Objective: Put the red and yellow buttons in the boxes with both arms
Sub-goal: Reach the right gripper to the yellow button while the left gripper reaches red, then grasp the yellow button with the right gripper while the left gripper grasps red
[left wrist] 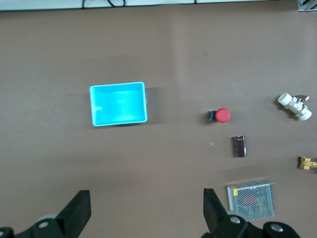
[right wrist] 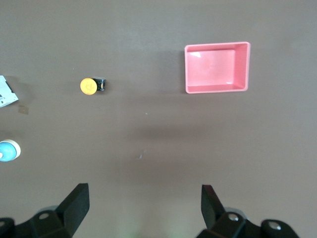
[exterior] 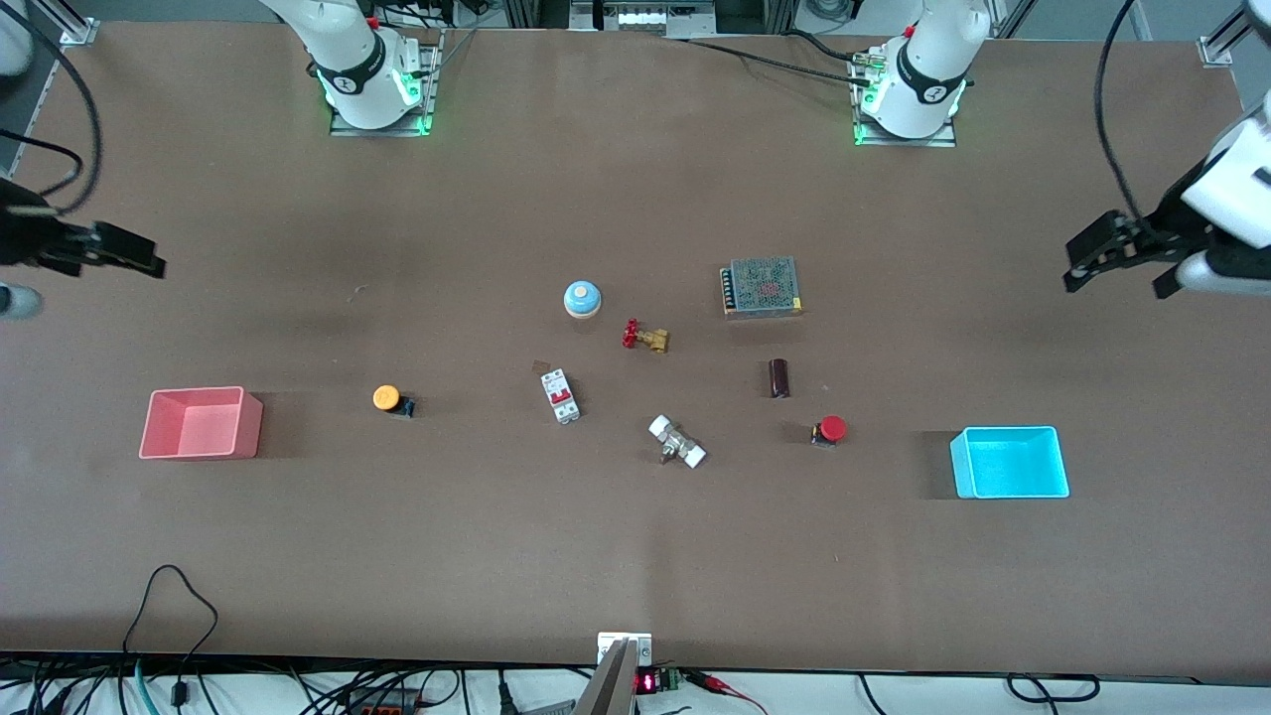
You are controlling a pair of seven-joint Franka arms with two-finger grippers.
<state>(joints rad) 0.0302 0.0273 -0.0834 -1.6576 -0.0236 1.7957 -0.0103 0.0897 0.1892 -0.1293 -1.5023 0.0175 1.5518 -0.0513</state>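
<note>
The yellow button stands beside the pink-red box toward the right arm's end of the table. The red button stands beside the cyan box toward the left arm's end. Both boxes are empty. My right gripper is open and empty, high over bare table at its end. Its wrist view shows the pink-red box and the yellow button past the gripper. My left gripper is open and empty over its end. Its wrist view shows the cyan box and the red button past the gripper.
In the table's middle lie a blue dome, a red-handled brass valve, a grey mesh-topped unit, a dark cylinder, a white and red breaker and a white-ended fitting.
</note>
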